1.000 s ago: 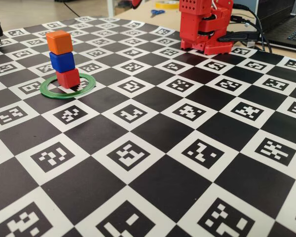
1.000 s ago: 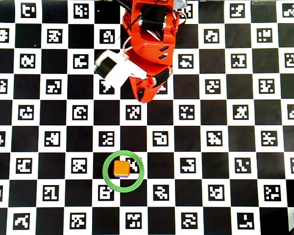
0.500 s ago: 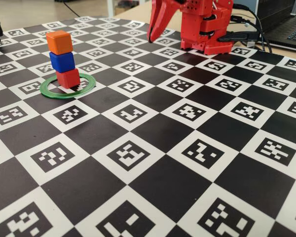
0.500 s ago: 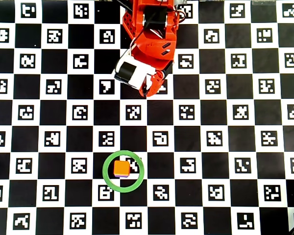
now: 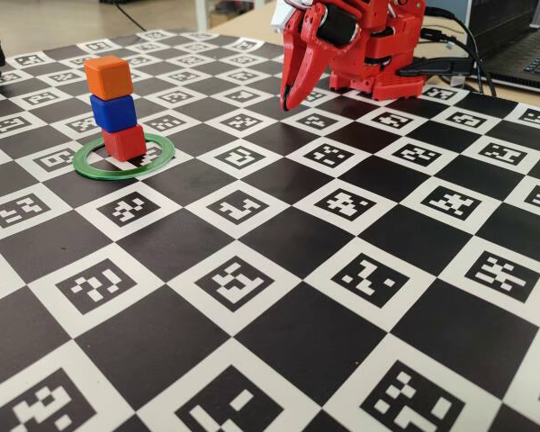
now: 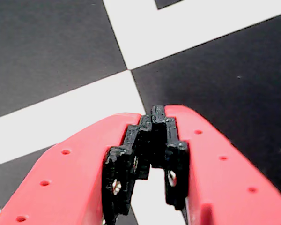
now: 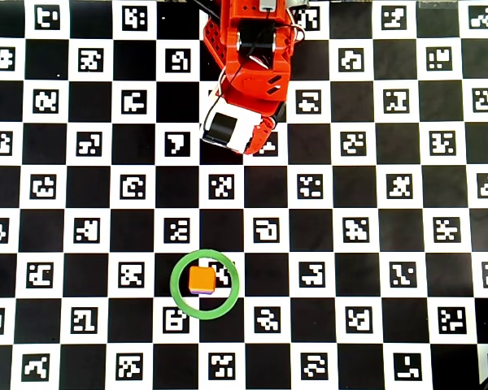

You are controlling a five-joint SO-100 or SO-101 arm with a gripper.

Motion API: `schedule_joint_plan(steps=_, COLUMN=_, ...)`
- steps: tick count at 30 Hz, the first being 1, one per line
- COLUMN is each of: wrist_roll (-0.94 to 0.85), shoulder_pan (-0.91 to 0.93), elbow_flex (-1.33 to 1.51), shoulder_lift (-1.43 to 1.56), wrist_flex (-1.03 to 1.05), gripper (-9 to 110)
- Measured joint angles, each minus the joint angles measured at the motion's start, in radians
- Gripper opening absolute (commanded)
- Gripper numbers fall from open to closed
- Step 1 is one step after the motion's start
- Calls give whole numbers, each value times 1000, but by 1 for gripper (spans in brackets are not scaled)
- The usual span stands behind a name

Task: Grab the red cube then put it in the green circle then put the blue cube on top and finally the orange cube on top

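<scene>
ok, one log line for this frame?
stack: orange cube on blue cube on red cube | place: inside green circle | pincer: shut, empty, near base

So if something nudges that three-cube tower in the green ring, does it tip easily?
Probably. The orange cube sits slightly off-line above the blue cube and red cube, a tall, narrow stack. Their glossy faces likely slide. Inside the green circle, nothing braces it.

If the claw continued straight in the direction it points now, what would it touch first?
Most likely the checkered board itself. In the fixed view the shut claw points steeply down near the arm's base, and the wrist view shows only board squares past its tips. The cube stack stands well aside.
</scene>
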Motion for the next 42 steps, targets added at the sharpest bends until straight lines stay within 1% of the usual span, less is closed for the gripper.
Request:
schedule_joint_plan(steps=5, wrist_roll=-32, shoulder_pan=17, elbow_flex=0, shoulder_lift=38, wrist_flex=38, gripper=-6)
schedule_joint_plan(steps=13, wrist_roll=-146, shoulder_pan=17, elbow_flex=0, shoulder_lift=80, wrist_flex=163, gripper=-6)
schedule_joint_plan(steps=18, wrist_roll=-183, shoulder_pan=17, elbow_flex=0, shoulder_lift=98, wrist_flex=181, gripper=-6)
schedule_joint_plan(steps=42, wrist_roll=-184, shoulder_pan=17, elbow_flex=0, shoulder_lift=121, wrist_flex=184, gripper=-6)
